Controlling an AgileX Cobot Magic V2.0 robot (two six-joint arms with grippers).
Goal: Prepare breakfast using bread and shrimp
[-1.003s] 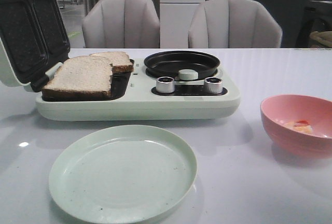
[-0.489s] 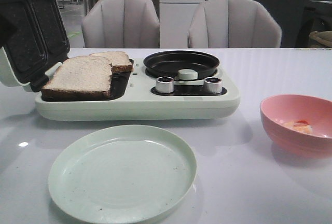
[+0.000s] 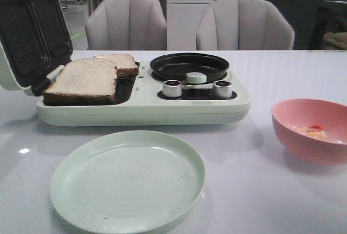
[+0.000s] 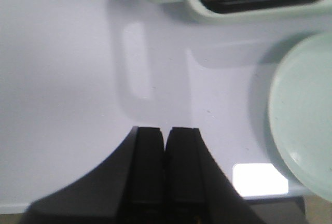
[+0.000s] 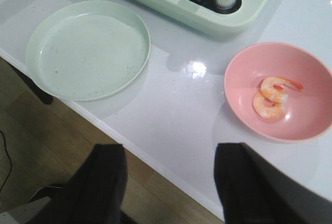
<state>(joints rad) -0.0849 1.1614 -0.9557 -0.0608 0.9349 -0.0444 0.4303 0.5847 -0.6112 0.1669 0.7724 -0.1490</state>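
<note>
Though unplated: two bread (image 3: 89, 78), two shrimp (image 5: 273, 97).

dining room or showroom, white table (image 3: 282, 71), two padded grey chairs (image 3: 127, 23), breakfast maker (image 3: 146, 101)

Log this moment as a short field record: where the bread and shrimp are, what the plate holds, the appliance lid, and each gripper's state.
bread: two slices lying in the sandwich maker's open tray, overlapping
shrimp: two pieces in the pink bowl
plate: pale green plate in front of the appliance, nothing on it
appliance: breakfast maker with lid raised; small black pan holds no food
left gripper: shut, holding nothing, over bare table
right gripper: open, holding nothing, at the table's near edge
</note>
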